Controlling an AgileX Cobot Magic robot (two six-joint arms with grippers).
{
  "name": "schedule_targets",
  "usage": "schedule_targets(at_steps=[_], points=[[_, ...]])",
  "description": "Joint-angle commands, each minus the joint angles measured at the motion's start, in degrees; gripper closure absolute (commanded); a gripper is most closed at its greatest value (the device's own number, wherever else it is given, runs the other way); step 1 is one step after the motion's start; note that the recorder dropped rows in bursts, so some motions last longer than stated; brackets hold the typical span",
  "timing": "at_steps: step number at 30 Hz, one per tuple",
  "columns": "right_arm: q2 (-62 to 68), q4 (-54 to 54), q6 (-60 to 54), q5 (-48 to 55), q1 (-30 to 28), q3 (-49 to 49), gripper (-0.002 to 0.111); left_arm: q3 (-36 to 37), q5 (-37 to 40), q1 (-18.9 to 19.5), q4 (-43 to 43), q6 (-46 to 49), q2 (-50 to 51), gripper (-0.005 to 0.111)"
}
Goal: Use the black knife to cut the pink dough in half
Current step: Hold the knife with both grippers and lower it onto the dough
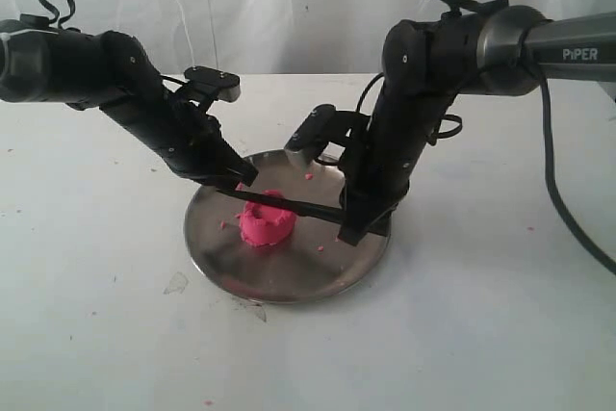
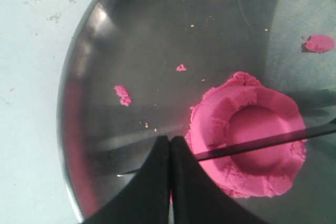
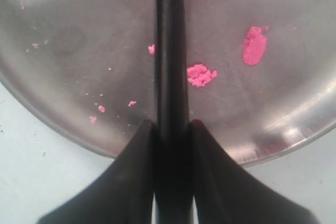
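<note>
We find the right gripper (image 3: 172, 127) clamped on the handle of the slim black knife (image 3: 169, 51). The left gripper (image 2: 170, 139) has its fingers pressed together over the blade tip; we cannot confirm contact. The knife's long axis runs across the round, bright pink dough mound (image 2: 252, 114), tip toward the left arm. The dough sits on the round steel plate (image 2: 79, 51) among scattered pink crumbs (image 2: 123, 94).

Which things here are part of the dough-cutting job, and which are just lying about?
In the job:
dough
knife, lying across the dough
right pincer, gripping the knife handle
left pincer, shut by the blade tip
plate, under the dough

Lying about:
crumbs, pink, on the plate
scraps, on the table
</note>
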Motion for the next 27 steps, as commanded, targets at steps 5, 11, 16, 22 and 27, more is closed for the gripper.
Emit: schedule_targets(at_steps=[5, 11, 16, 22, 27], points=[[-0.03, 1.5, -0.01, 0.06, -0.14, 0.05, 0.108, 0.12, 0.64, 0.09, -0.82, 0.19, 1.37, 0.107], [-0.03, 1.62, -0.01, -0.06, -0.14, 0.05, 0.108, 0.12, 1.33, 0.09, -0.82, 0.19, 3.64, 0.107], [-0.03, 1.62, -0.01, -0.48, -0.14, 0.05, 0.108, 0.12, 1.55, 0.09, -0.82, 0.19, 3.89, 0.107], [0.34, 1.62, -0.01, -0.7, -0.14, 0.05, 0.108, 0.12, 1.68, 0.09, -0.82, 0.19, 3.89, 0.107], [2.65, 1.62, 0.1, -0.7, -0.14, 0.05, 0.108, 0.12, 1.83, 0.09, -0.82, 0.19, 3.89, 0.107]])
